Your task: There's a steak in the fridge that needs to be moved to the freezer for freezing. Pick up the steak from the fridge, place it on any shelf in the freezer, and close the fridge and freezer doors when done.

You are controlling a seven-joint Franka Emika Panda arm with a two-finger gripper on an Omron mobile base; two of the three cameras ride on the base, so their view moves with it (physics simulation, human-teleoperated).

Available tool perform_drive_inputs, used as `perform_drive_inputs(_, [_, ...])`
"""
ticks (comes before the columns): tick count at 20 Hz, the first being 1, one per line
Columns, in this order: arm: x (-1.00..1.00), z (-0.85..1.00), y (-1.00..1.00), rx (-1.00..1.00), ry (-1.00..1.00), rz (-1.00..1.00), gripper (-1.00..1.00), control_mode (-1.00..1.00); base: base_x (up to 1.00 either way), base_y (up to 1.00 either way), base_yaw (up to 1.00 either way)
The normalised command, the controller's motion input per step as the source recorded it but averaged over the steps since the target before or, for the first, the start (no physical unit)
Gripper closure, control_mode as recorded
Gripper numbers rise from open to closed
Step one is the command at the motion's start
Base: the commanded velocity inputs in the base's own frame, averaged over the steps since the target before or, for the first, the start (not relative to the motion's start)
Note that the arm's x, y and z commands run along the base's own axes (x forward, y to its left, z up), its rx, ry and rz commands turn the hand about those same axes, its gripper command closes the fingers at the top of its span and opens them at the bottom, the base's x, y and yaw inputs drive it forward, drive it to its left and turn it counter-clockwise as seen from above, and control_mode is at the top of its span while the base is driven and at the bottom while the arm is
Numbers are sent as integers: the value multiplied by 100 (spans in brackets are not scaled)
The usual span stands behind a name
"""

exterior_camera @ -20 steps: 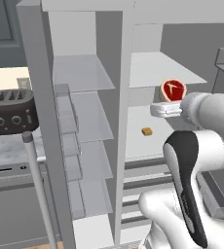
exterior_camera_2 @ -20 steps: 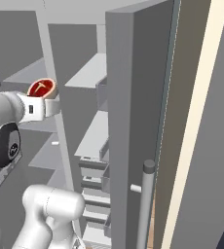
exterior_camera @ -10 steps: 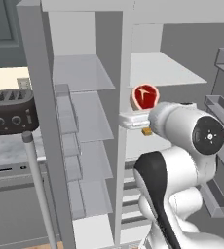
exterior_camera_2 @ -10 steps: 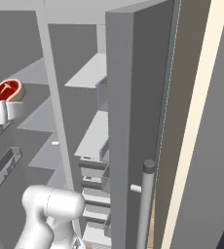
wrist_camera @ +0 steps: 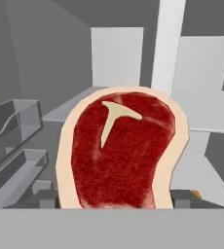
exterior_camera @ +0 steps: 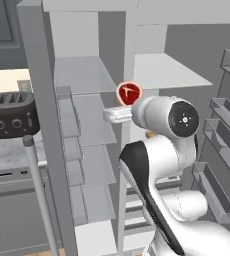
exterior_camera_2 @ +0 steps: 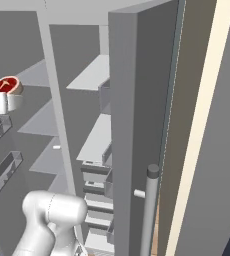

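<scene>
The steak (exterior_camera: 129,93) is a flat red round with a tan rim and a pale T mark. It stands upright in my gripper (exterior_camera: 126,104), which is shut on its lower edge. It hangs in front of the post between the freezer (exterior_camera: 82,75), with thin grey shelves, and the fridge (exterior_camera: 169,70), with a white shelf. In the right base view the steak (exterior_camera_2: 8,85) sits above the gripper (exterior_camera_2: 3,99) at the far left. Close up, the steak (wrist_camera: 119,151) sits between my fingertips. Both doors stand open.
The freezer door (exterior_camera: 43,130) with its silver bar handle (exterior_camera: 37,190) stands at the left, with small bins inside. The fridge door's clear bins (exterior_camera: 222,125) line the right. A small orange-yellow cube (exterior_camera: 149,134) peeks out behind my arm. A black toaster (exterior_camera: 9,115) sits on the left counter.
My arm has swung left with the steak, away from the fridge's white shelf and over to the post beside the freezer.
</scene>
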Motion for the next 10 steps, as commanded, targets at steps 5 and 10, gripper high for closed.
perform_drive_inputs(5, [45,0,36,-5,-4,0,100,-100,0,0,0])
perform_drive_inputs(10, [52,0,17,-5,1,0,100,-100,0,0,0])
